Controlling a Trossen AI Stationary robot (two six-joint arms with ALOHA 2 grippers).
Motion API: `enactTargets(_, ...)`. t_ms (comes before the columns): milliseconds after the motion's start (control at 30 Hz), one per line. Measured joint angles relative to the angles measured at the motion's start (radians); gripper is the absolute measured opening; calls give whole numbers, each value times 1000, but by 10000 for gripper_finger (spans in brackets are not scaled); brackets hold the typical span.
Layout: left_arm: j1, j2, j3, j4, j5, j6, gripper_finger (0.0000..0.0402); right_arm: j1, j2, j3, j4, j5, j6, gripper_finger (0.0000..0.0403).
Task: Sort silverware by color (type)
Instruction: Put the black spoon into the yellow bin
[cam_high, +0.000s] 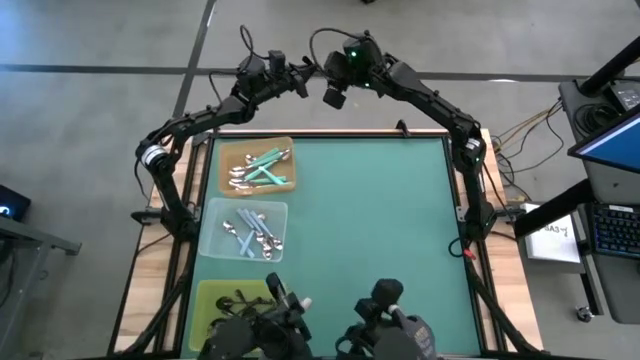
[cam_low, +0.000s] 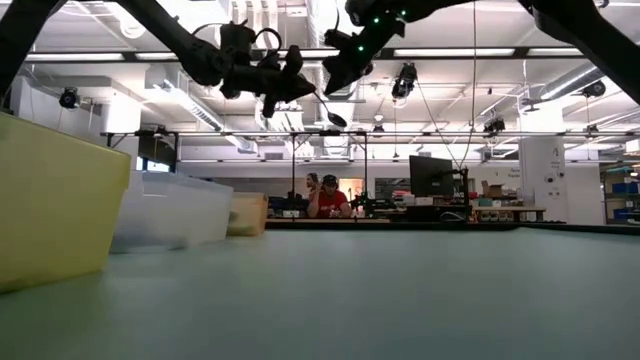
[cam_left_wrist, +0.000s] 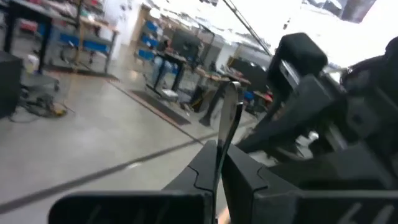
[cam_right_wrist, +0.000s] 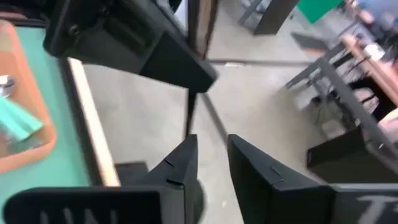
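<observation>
We are seeing both arms raised high over the far edge of the green tabletop (cam_high: 380, 220), their tips nearly meeting in the air. The left gripper (cam_high: 297, 78) is holding a black-handled spoon (cam_low: 333, 112), its jaws closed on the thin handle, with the shiny bowl hanging free. The right gripper (cam_right_wrist: 210, 143) is hovering just beside it with its jaws open, and the handle is passing close by one finger rather than sitting squarely between the two. Along the tabletop's left edge, mint-teal spoons (cam_high: 262, 166) are lying in an orange tray (cam_high: 226, 186) near the far corner, pale blue spoons (cam_high: 250, 232) in a clear tray (cam_high: 210, 246) at mid-edge, and black spoons (cam_high: 236, 300) in a yellow tray (cam_high: 205, 292) at the near corner. We are judging this to be a mid-air handover, and the risk is a dropped spoon: if the left jaws have not gripped firmly as the right jaws let go, the slim handle may slip out. Because the spoon is hanging over the far edge, it could fall to the floor. The two grippers could also knock together.
</observation>
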Motion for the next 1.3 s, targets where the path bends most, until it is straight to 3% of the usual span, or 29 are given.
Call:
enactTargets(267, -112, -31, 0, -272, 94, 3, 0, -1, -125, 0, -258, 1, 108, 93)
enactTargets(500, -250, -174, 0, -803, 85, 188, 0, -2, -226, -5, -537, -8, 218, 76)
enactTargets(667, -395, -315, 0, -1285, -46, 212, 0, 0, -256, -45, -726, -51, 317, 65)
enactTargets(900, -779, -451, 0, -1608, -164, -96, 0, 44, -283, -193, -741, -53, 330, 59)
enactTargets(1133, -1162, -465, 0, -1667, -176, -498, 0, 136, -294, -299, -681, -53, 358, 58)
enactTargets(1300, -1321, -422, 0, -1700, -176, -651, 0, 232, -295, -324, -653, -53, 417, 58)
